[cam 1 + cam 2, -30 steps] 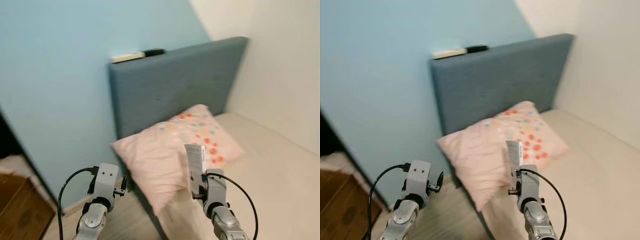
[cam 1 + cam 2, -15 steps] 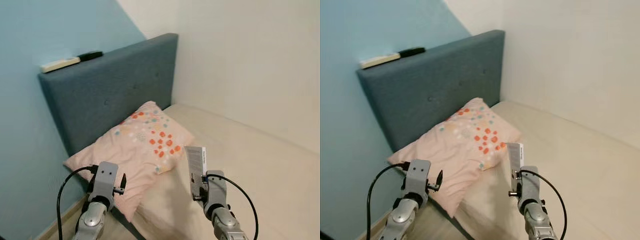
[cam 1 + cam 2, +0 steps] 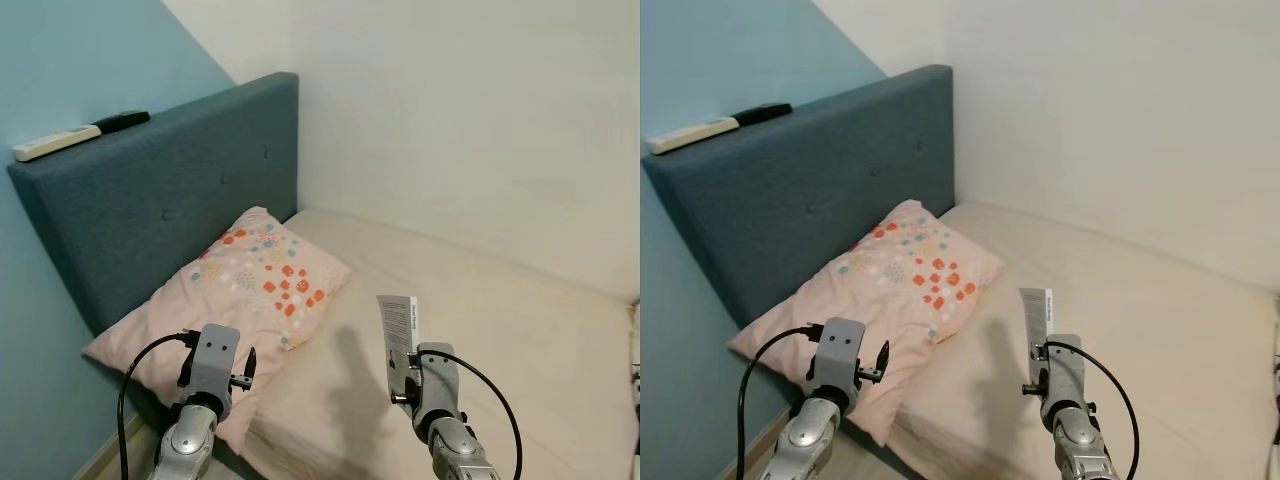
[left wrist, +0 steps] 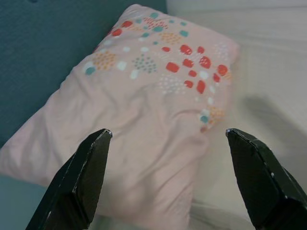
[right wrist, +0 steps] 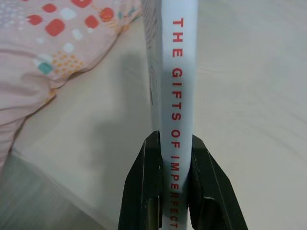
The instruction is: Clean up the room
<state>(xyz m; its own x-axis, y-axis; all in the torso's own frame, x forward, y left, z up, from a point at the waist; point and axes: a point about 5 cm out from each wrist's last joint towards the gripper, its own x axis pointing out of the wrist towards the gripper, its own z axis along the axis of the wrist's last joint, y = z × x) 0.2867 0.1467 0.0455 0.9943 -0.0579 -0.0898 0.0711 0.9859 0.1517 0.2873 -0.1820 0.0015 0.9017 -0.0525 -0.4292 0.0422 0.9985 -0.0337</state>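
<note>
My right pincer (image 5: 178,191) is clenched on the lower spine of a thin white book (image 3: 398,325), holding it upright above the bed (image 3: 520,330), just beside the pink spotted pillow (image 3: 240,285). My left pincer (image 4: 168,182) is released, its fingers spread wide over that pillow, holding nothing. The grip sits low on a tall book, so I judge a jolt as I walk could tip it or let it slip onto the mattress
</note>
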